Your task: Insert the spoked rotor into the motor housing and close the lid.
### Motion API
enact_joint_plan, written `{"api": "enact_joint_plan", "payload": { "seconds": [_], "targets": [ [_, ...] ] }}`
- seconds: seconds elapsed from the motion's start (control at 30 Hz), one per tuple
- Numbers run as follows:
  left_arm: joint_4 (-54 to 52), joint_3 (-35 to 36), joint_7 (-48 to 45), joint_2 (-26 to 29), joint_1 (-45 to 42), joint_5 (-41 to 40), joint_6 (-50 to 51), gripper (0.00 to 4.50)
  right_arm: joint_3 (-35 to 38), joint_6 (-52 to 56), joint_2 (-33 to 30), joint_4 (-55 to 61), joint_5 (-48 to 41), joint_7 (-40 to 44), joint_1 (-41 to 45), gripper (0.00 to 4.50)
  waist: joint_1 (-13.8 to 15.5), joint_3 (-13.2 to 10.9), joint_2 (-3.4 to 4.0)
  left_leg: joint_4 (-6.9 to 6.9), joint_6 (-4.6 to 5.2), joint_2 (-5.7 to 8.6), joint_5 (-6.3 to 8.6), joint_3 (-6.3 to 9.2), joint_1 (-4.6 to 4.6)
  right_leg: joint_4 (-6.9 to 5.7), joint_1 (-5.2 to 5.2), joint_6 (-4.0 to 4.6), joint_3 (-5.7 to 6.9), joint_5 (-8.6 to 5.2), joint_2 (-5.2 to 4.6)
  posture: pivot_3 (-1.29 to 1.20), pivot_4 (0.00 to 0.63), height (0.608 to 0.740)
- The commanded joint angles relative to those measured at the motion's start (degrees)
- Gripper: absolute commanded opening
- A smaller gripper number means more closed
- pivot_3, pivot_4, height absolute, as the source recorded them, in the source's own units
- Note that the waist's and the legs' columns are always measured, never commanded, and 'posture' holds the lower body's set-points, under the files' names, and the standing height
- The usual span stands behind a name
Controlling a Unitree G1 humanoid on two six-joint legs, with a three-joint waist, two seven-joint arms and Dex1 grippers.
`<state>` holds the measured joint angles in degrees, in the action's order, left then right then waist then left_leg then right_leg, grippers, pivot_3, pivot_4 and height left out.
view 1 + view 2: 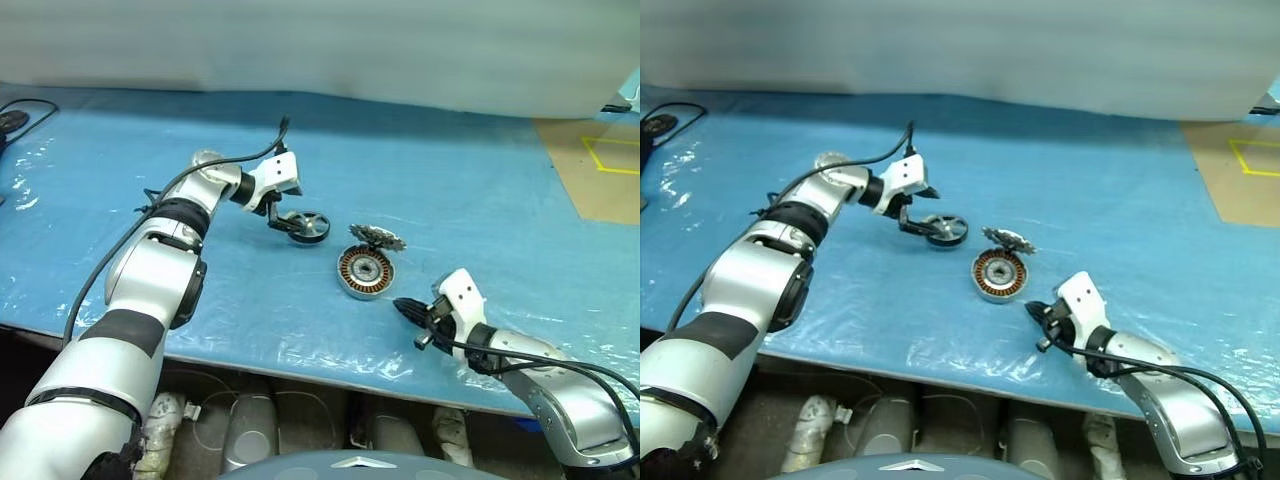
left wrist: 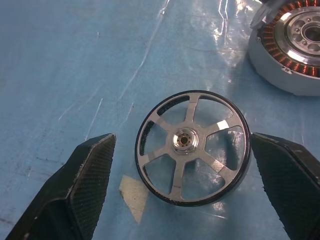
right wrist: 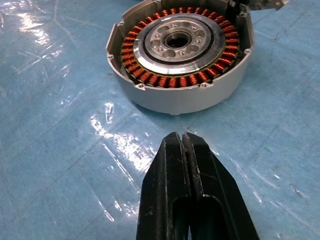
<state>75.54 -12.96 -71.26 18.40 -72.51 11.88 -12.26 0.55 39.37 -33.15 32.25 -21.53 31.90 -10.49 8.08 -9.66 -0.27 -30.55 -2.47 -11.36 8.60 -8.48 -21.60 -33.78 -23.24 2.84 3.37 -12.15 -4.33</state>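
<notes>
The small black-rimmed spoked rotor with silver hub (image 2: 192,147) lies flat on the blue plastic-covered table (image 1: 480,180), just left of the round silver-grey motor housing with copper windings (image 3: 178,50), whose thin metal lid (image 1: 378,238) stands open. The left gripper (image 2: 185,190) straddles the rotor, fingers wide apart, not touching; it should probably centre and close evenly on the rim. The right wrist view shows the right gripper (image 3: 182,142) pressed shut, empty, near the housing's bare bore.

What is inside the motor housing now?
Inside the motor housing sits a ring of copper windings around a silver hub with a central hole. The spoked rotor lies outside on the blue sheet. Anything under the hub is hidden.
</notes>
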Motion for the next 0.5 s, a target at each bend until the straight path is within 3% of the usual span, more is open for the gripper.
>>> {"api": "enact_joint_plan", "payload": {
  "seconds": [0.03, 0.5],
  "targets": [
    [-0.01, 0.05, 2.85, -0.58, -1.8, 1.34, -1.02, 4.5, 0.26, 0.01, 0.2, 3.51, -0.29, -0.84, -0.86, 0.01, 0.13, 0.0, 0.0, 0.0, 0.0, 0.0, 0.0, 0.0, 0.0, 0.0, 0.0, 0.0, 0.0, 0.0, 0.0, 0.0, 0.15, 0.74],
    [0.59, -0.57, 4.32, -2.36, -0.62, 4.58, -2.3, 4.5, 4.17, -2.35, 0.48, 11.37, -5.35, 0.46, -0.5, 0.01, 0.63, -0.01, -0.02, 0.0, 0.06, 0.0, 0.03, 0.02, -0.01, 0.01, 0.01, -0.04, 0.02, 0.01, 0.0, 0.0, 0.15, 0.74]
  ]
}}
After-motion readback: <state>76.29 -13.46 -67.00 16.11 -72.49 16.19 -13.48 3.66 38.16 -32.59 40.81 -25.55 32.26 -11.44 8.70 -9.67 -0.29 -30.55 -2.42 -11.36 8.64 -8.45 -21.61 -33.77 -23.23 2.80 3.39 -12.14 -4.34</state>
